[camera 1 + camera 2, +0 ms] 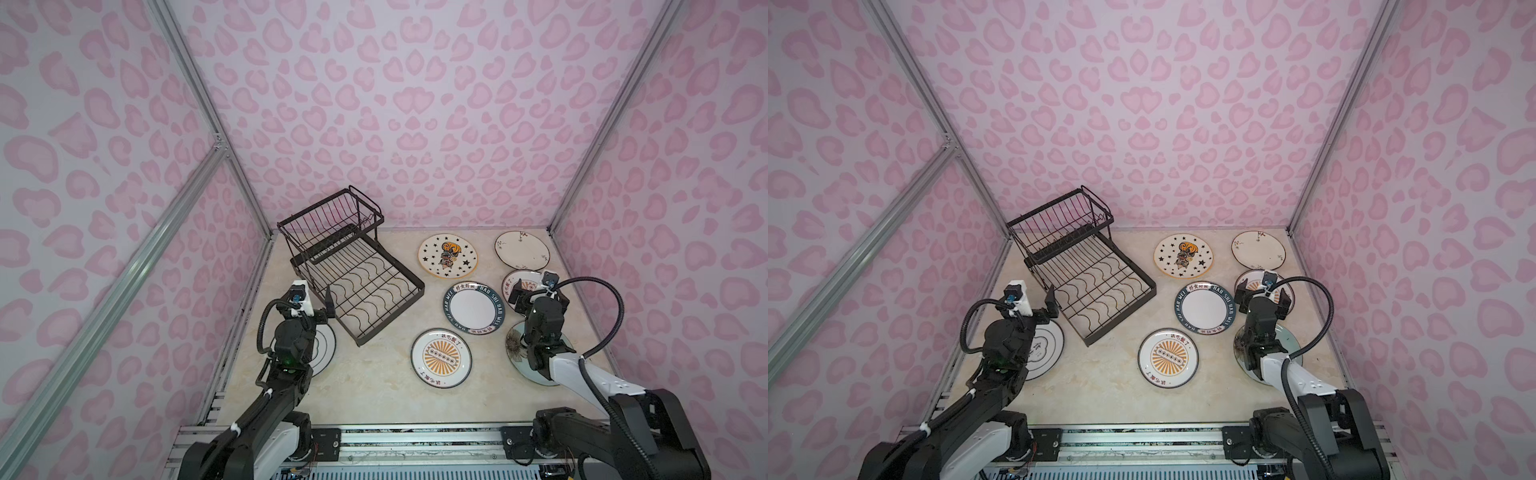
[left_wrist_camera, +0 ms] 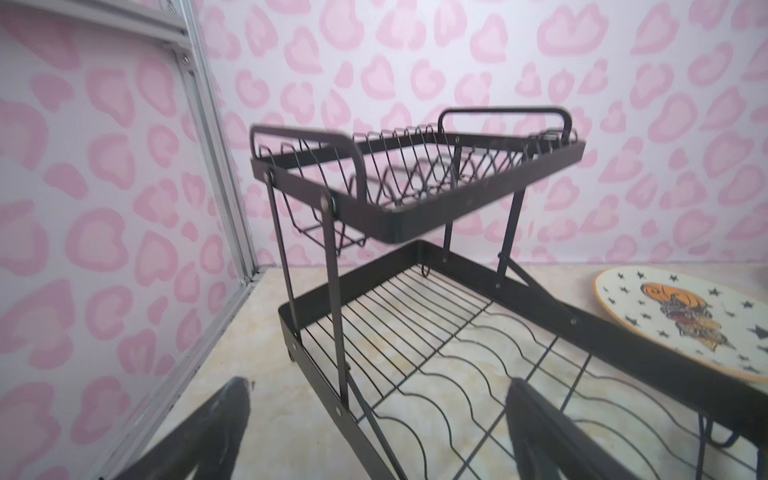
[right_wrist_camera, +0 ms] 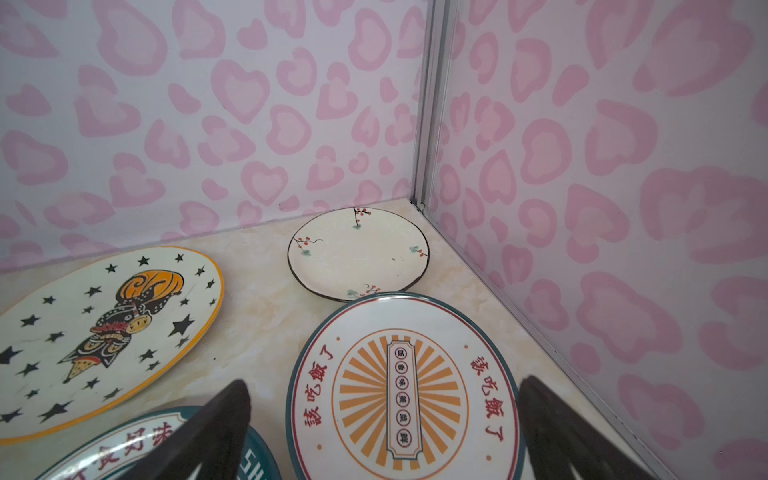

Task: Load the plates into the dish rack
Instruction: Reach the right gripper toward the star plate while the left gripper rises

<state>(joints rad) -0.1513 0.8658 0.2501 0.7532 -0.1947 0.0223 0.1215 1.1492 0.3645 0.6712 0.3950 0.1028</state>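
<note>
Marble-look table (image 1: 374,386), pink walls (image 1: 415,104). Dish rack (image 1: 391,316) empty at 11 o'clock. Plates (image 1: 473,308) lie flat from 12 to 5 o'clock, with one, half hidden, at 8. Left fingers (image 2: 199,436) and right fingers (image 3: 208,436) spread, holding nothing. Glazed ceramic: stiff, slick, heavy-ish, chippable; likely pinch the raised rim.
</note>
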